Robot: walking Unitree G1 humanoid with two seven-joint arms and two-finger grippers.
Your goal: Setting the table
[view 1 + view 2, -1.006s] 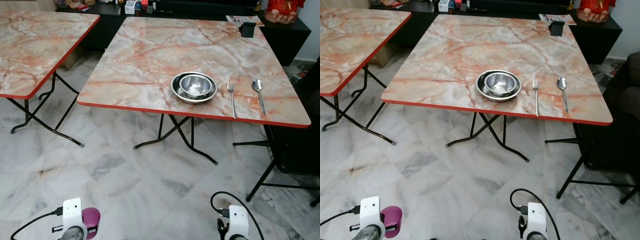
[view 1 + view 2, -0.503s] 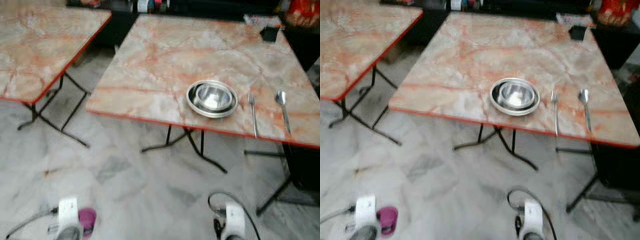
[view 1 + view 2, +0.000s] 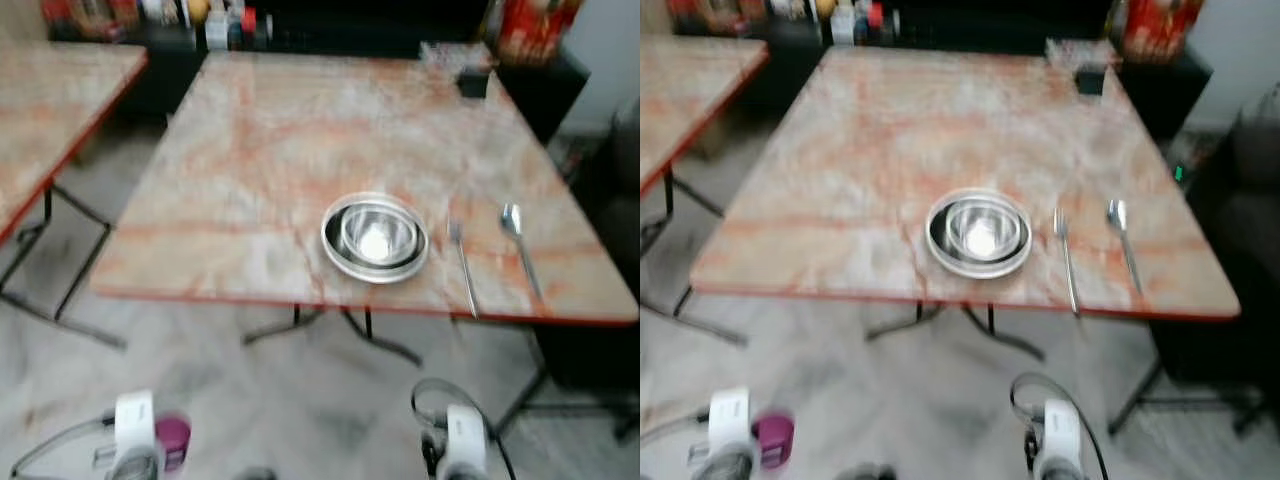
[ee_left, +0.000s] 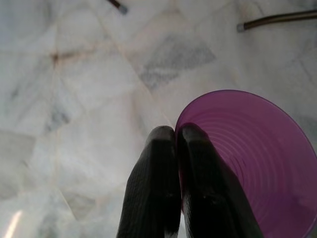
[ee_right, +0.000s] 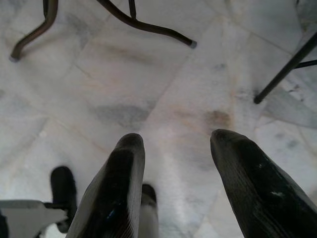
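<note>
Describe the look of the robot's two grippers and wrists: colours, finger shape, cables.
Each wrist carries a white block: left, right. A black cable loops from the right one; a thinner one trails from the left. The left gripper and right gripper have long, black, round-tipped fingers, finely ribbed on the left.

A second marble-topped table (image 3: 50, 110) stands left, a dark cabinet (image 3: 330, 30) behind, over marble floor (image 4: 74, 89).
</note>
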